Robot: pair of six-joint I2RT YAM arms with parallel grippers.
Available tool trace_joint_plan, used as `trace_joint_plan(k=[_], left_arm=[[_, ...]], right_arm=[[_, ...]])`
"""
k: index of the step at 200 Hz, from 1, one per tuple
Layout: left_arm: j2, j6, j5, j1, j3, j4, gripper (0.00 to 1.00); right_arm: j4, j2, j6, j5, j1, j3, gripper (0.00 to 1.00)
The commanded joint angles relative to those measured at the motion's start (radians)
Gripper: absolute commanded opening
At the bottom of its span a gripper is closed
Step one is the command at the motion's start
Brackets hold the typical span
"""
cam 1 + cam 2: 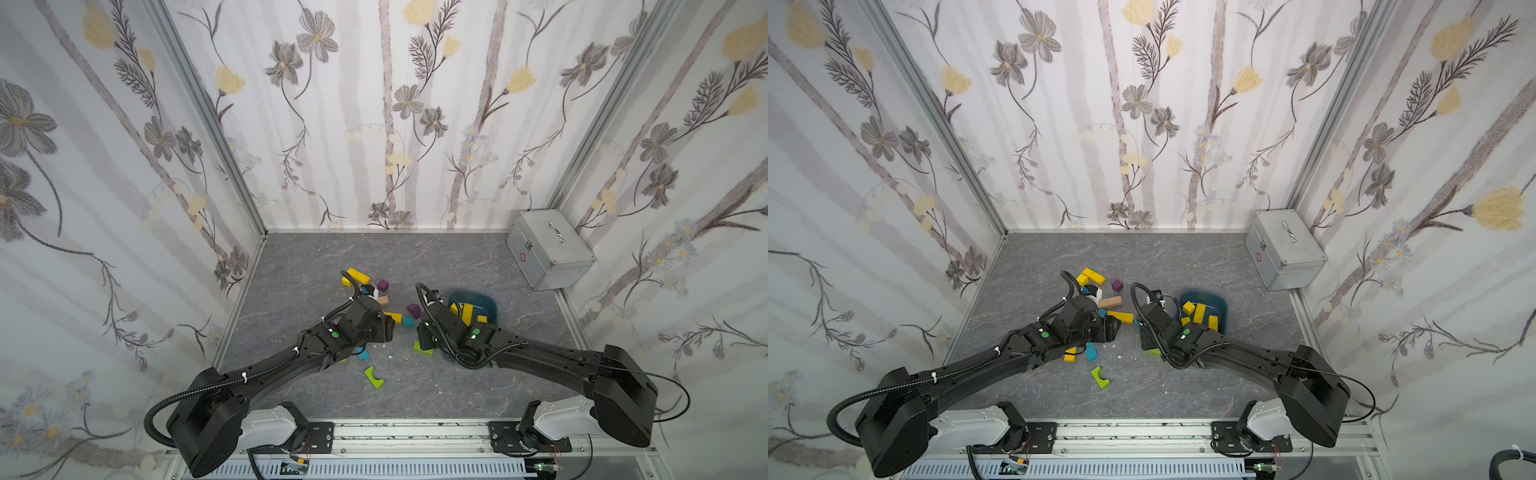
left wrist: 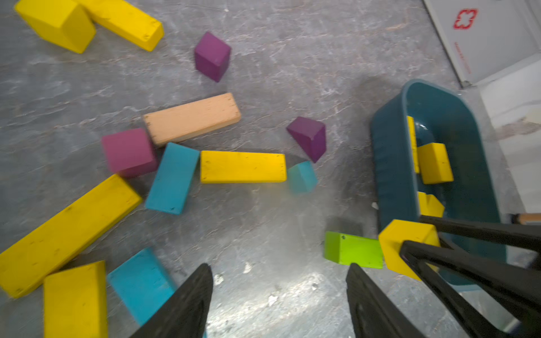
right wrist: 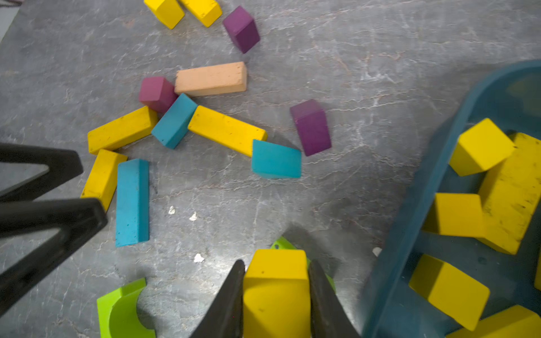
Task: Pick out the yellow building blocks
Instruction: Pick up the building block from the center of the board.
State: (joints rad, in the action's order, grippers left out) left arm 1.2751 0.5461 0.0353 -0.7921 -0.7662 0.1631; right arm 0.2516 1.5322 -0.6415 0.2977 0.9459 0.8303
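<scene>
Your yellow building blocks [image 2: 243,166] are bright, not shiny, with sharp corners and little dark scuffs. Some are small cubes and some are long bars. One yellow block [image 3: 276,289] is pinched tight between the two black fingers of your right gripper [image 3: 276,263], just beside the bin. Several more lie in a heap inside the dark teal plastic bin [image 3: 424,190], which has smooth walls and round corners. The others lie flat on the table, mixed in with the other colours.

Your left gripper [image 2: 278,266] hangs over a bare bit of table with its fingers spread apart and nothing between them.

Around the yellow ones you see a peach bar [image 2: 191,118] with wood grain showing, two purple blocks [image 2: 212,55], a dark pink cube [image 2: 128,152] and blue-green blocks [image 2: 172,178]. A lime green block [image 2: 352,248] lies just beside the pinched one. A lime green arch block [image 3: 120,307] has a half-round cut in it.

The table [image 1: 457,266] is grey with pale veins, like stone, and a few tiny white crumbs [image 3: 199,257] lie on it. Walls [image 1: 374,104] with grey and yellow flowers stand on three sides, with metal strips in the corners. In the far right corner sits a silver metal box [image 1: 550,253] with a handle on its lid and a red cross-shaped mark [image 2: 465,19] on its side. The small red writing under the mark is too blurry to read.
</scene>
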Motion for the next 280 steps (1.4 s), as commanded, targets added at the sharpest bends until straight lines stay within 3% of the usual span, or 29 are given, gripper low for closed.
trace_joint_plan(k=[1,75,165,230,280], left_arm=[[0.055,-0.046,-0.063,-0.031,-0.052,-0.067,0.73],[0.303,-0.071,-0.204,-0.139,-0.253,-0.13,0.73],[0.516,-0.044,-0.338,-0.185,-0.439,-0.108,0.72],[0.585,-0.049,-0.36,-0.191,-0.524,-0.044,0.72],[0.583,-0.051,-0.354,-0.191,-0.522,-0.036,0.72]], right_arm=[[-0.011,-0.039,-0.059,0.027,-0.03,-0.037,0.3],[-0.006,-0.182,-0.093,0.014,-0.21,-0.17,0.28],[-0.025,-0.242,-0.066,-0.038,-0.416,-0.267,0.28],[-0.084,-0.168,-0.035,-0.097,-0.452,-0.272,0.32],[-0.102,-0.136,-0.036,-0.122,-0.454,-0.274,0.41]])
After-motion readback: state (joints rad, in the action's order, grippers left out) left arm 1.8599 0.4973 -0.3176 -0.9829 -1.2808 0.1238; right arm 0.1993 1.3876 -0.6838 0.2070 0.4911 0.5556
